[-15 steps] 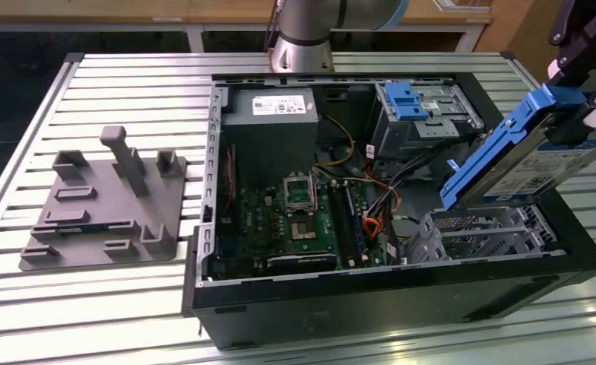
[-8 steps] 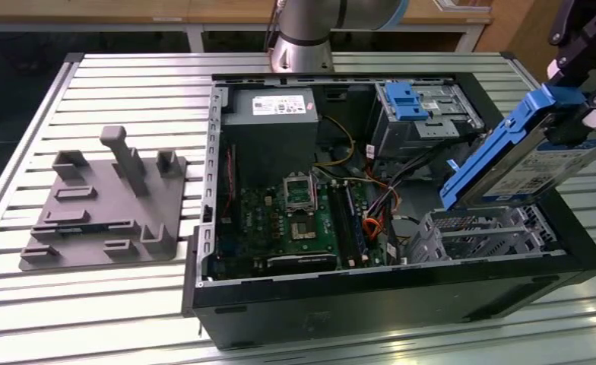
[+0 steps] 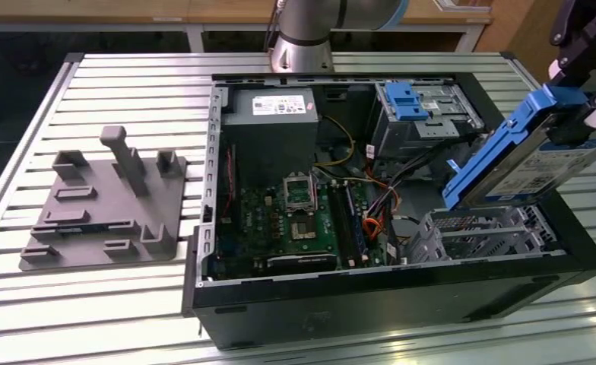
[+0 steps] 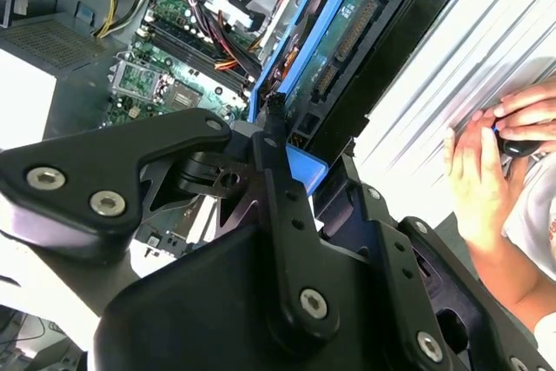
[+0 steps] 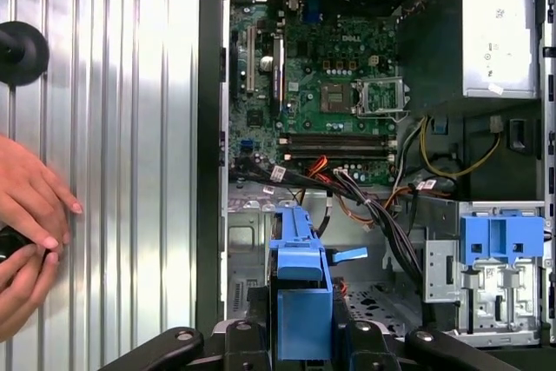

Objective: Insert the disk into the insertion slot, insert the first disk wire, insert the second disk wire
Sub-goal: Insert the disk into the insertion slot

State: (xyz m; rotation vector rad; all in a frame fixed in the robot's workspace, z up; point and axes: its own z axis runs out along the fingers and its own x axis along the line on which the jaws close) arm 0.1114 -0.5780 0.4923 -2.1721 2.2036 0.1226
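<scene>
Hand (image 5: 300, 334) grips disk (image 3: 529, 163), tilted above insertion slot (image 3: 491, 232).

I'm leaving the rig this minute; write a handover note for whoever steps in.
Gripper: shut on the disk, holding it tilted in the air.
Insertion slot: empty, just below the disk's lower end, at the exterior view's right.
Done: the disk is in the grip.
Left: disk not in the slot; neither wire inserted.
A person's hands rest on the table beside the case.
</scene>
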